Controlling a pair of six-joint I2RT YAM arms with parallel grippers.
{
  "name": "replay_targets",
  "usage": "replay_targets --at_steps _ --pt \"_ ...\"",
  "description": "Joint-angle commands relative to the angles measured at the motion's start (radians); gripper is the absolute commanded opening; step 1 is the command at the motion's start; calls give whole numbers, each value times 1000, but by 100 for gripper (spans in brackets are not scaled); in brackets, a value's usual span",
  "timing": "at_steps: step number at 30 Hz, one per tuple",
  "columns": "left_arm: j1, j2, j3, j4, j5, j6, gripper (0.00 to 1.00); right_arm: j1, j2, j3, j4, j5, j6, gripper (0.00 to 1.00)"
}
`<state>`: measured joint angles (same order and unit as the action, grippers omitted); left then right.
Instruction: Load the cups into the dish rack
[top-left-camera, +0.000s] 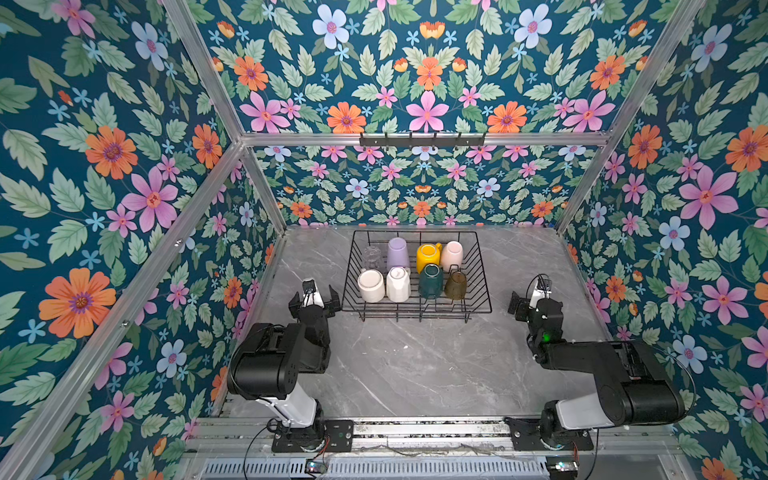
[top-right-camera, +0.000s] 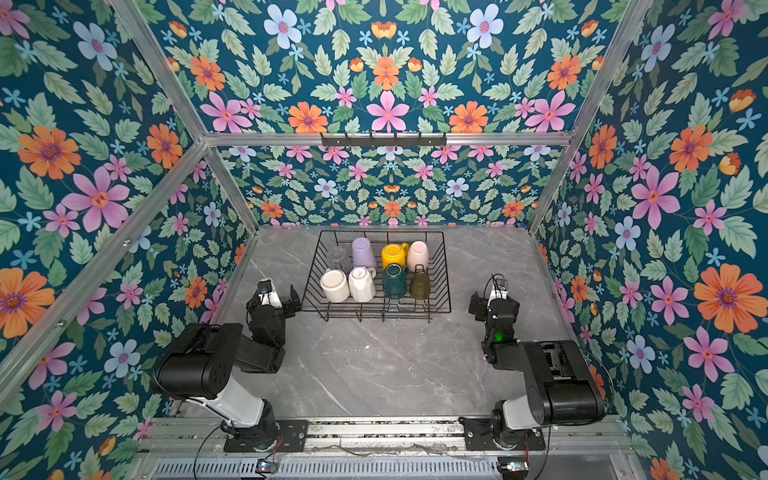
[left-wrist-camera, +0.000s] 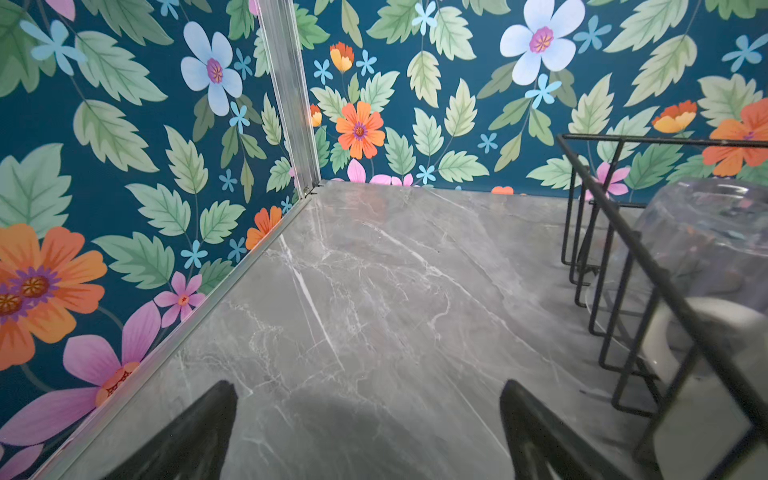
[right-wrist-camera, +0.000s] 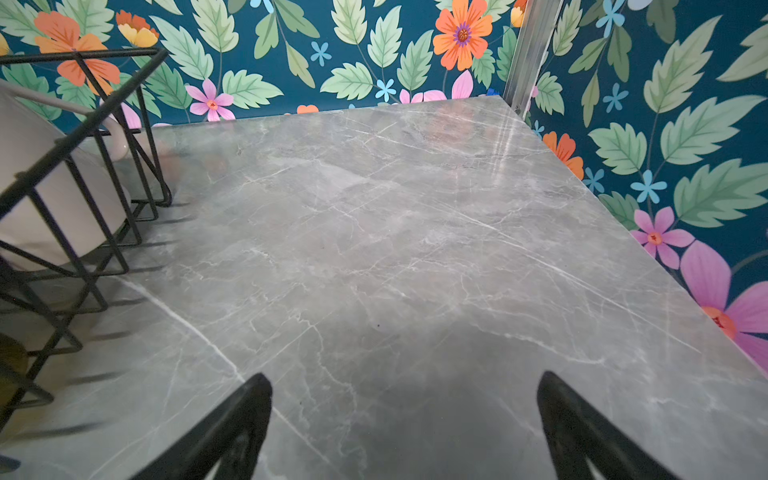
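Note:
The black wire dish rack (top-left-camera: 484, 286) stands at the back middle of the table and holds several cups. Its back row has a clear glass (top-left-camera: 372, 257), a lilac tumbler (top-left-camera: 398, 253), a yellow mug (top-left-camera: 428, 257) and a cream cup (top-left-camera: 451, 255). The front row has a white mug (top-left-camera: 371, 286), a second white mug (top-left-camera: 398, 284), a dark green mug (top-left-camera: 430, 281) and an olive-amber glass (top-left-camera: 456, 285). My left gripper (top-left-camera: 314, 295) (left-wrist-camera: 368, 388) hangs open and empty just left of the rack. My right gripper (top-left-camera: 536, 297) (right-wrist-camera: 405, 378) is open and empty to the rack's right.
The grey marble table (top-left-camera: 415, 365) is walled in by floral panels on three sides with aluminium posts at the corners. A black hook rail (top-left-camera: 422, 140) hangs on the back frame. Both arm bases sit on a rail at the front edge.

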<state>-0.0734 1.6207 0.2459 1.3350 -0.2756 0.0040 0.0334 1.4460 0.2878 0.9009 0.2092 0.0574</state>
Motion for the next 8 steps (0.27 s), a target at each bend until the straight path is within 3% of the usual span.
replay_targets --at_steps 1,4,6,8 --pt "-5 -1 -30 60 13 17 100 0 -1 4 32 -4 1 99" --pt "-5 -6 6 -17 36 20 100 0 -1 4 32 -4 1 99" --pt "-6 5 6 12 -45 5 100 0 -1 4 32 -5 2 99" --pt "-6 -3 10 -15 -45 -6 100 0 -1 3 32 -4 2 99"
